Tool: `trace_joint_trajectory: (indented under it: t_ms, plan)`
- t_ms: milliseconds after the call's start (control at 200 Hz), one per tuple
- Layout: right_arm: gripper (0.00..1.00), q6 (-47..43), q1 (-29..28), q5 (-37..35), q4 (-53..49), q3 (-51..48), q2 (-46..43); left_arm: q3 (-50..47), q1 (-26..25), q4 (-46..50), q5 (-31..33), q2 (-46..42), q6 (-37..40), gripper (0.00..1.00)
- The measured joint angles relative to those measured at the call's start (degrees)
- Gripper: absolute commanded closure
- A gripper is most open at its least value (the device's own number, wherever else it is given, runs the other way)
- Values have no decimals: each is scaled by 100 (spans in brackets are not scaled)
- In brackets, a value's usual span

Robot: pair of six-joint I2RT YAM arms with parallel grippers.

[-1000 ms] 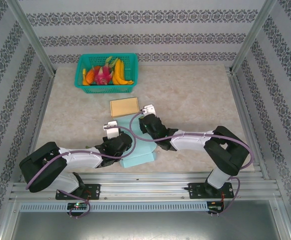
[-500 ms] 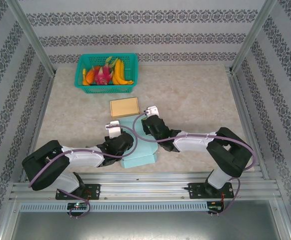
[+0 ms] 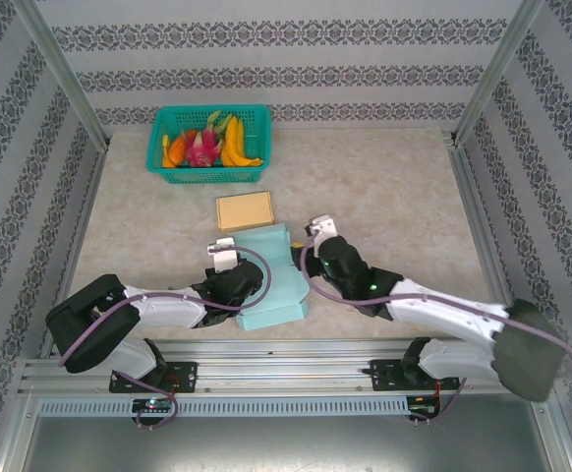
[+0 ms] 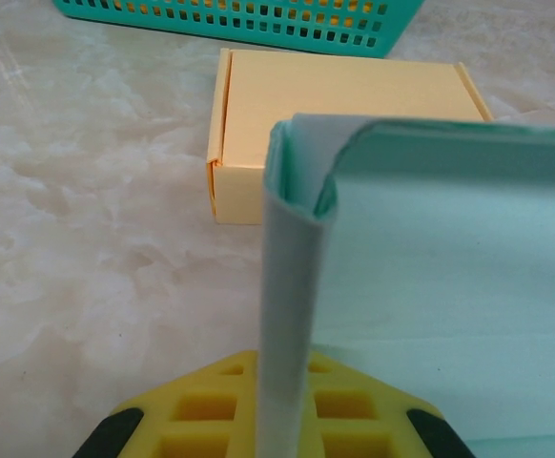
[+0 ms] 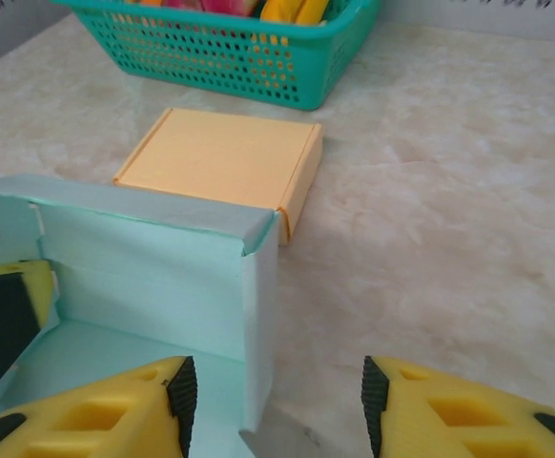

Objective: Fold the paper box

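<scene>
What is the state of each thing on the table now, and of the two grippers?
paper box: half folded, walls raised, top open.
orange box: closed, lying flat.
basket: upright, holding fruit.
left gripper: jaws shut on one wall of the paper box.
right gripper: jaws open, gripping nothing.

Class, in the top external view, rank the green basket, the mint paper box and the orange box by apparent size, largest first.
1. green basket
2. mint paper box, partly covered
3. orange box, clearly smallest
</scene>
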State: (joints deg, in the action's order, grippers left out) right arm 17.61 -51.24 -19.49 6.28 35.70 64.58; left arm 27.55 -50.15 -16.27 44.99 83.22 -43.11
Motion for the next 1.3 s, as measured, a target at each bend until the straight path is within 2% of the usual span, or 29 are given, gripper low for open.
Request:
trace_joint_trajectory:
  t_ms: [110,150,265,415,580,709,844,1009,1149,1304]
  plan:
    - [45,28,13,-212,-785,-4,-1139,0,0,-11,-118,0,85,100]
    - [40,57,24,-264,-964,-33,-1537,0,0,-26,-175,0,131,100]
    - [37,26,166,-341,-1392,-208,-2627,15,0,-63,-409,-2,332,100]
    - [35,-258,442,-378,-1910,-387,-3620,63,0,-92,-892,-31,695,100]
    - [35,-448,616,-485,-2061,-745,-4148,234,2,-55,-1419,-173,1086,100]
    - [35,-448,691,-509,-2013,-1239,-4334,717,2,284,-1781,-214,1425,100]
    - [35,-409,728,-503,-1996,-1434,-4419,1578,2,1069,-2199,-133,1932,100]
    - [34,-387,754,-470,-1978,-1445,-4557,3001,2,2124,-2452,511,2649,100]
    - [34,-297,765,-476,-1989,-1469,-4946,3641,2,2865,-2656,811,3563,100]
    - [34,-234,765,-566,-2162,-1513,-5720,4133,0,3650,-3073,857,5031,100]
